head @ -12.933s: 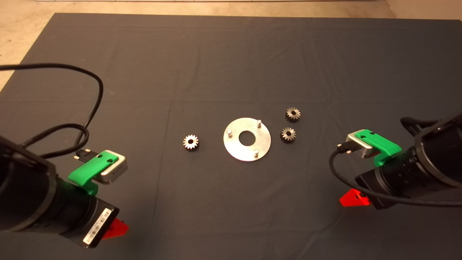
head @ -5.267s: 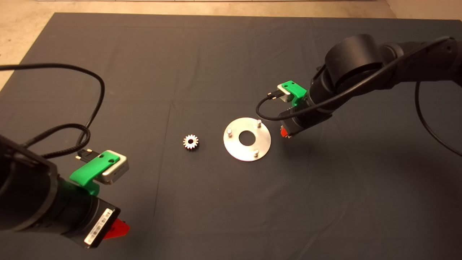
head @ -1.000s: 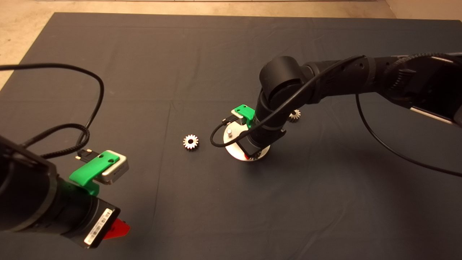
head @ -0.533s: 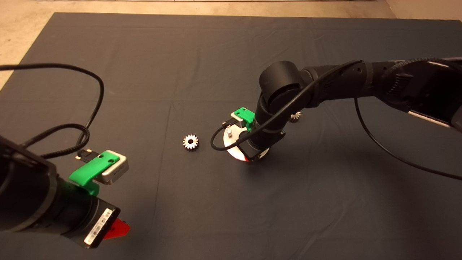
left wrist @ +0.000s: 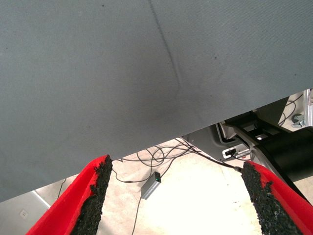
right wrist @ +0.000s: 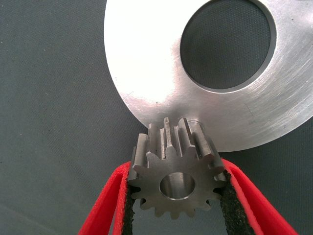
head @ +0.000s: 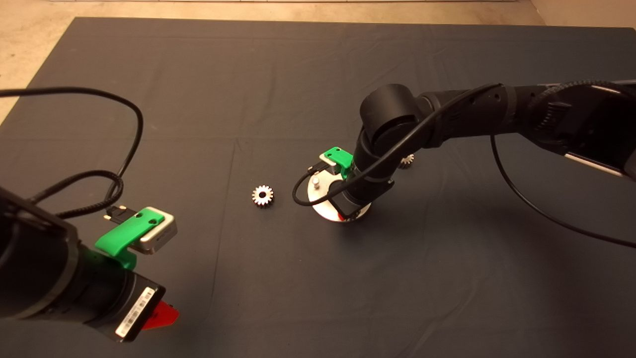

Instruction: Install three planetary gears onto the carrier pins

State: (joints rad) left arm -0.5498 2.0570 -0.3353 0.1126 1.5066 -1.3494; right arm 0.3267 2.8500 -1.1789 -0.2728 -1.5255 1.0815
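The silver disc [head: 320, 208] lies mid-mat, mostly hidden under my right arm. One carrier pin [head: 315, 181] shows on its left side. My right gripper [head: 348, 213] is over the disc's near edge, shut on a planetary gear [right wrist: 176, 183] held flat, its hole facing the camera, right at the rim of the disc [right wrist: 146, 63]. The pin under it is hidden. A second gear [head: 262, 195] lies on the mat left of the disc. A third gear [head: 406, 160] peeks out behind the right arm. My left gripper [head: 161, 315] is parked at the lower left, open and empty [left wrist: 176, 166].
A black cable [head: 124, 149] loops over the mat's left side from the left arm. The right arm's cable [head: 298, 191] hangs beside the disc. Past the mat's edge, the left wrist view shows floor with cables [left wrist: 161, 156].
The right gripper, holding the gear, has moved far leftward and down to the disc's near edge. The left arm and the two loose gears have not moved.
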